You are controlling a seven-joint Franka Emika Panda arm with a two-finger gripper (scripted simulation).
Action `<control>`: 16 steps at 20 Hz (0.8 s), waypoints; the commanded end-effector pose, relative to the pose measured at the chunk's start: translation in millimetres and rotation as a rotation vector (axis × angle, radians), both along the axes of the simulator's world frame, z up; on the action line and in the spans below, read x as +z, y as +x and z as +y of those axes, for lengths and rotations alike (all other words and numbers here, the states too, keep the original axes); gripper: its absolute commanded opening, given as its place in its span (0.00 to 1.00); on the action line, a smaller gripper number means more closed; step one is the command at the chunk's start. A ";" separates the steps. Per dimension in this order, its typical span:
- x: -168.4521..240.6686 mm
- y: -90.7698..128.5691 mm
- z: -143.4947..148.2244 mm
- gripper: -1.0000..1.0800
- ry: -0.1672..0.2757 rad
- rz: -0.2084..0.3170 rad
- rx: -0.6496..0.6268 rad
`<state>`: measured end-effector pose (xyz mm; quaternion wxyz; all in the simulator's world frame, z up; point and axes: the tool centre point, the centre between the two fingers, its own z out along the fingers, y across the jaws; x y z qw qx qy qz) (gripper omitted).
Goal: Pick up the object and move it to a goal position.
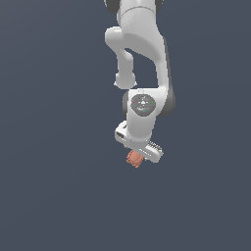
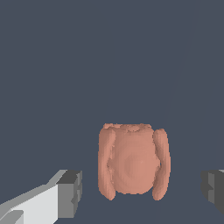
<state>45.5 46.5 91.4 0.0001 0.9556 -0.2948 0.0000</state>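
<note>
Just one object (image 2: 133, 164) here, a lumpy salmon-orange blob sitting between the gripper (image 2: 142, 192) pads, probably lined up that way for a clean pinch. Jaws are spread wide, clear gaps both sides, nothing squeezed yet. One white arm (image 1: 142, 44), two fingers (image 2: 70, 192).

Plain, even slate-blue backdrop (image 1: 49, 196) fills both views

Simulated scene, not a real room: flat, even slate-grey background (image 1: 49, 196) fills both views, no walls, furniture or horizon. White robot arm (image 1: 142, 54) is smooth, computer-rendered, with plain shading. Lumpy salmon-orange object (image 2: 132, 162) also looks like a render, no real texture.
</note>
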 end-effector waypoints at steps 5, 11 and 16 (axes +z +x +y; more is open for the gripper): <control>-3.7 0.1 0.4 0.96 0.000 0.000 -0.003; -30.0 -0.7 0.2 0.96 0.000 0.000 -0.006; -48.9 -0.9 0.4 0.96 0.000 0.000 -0.007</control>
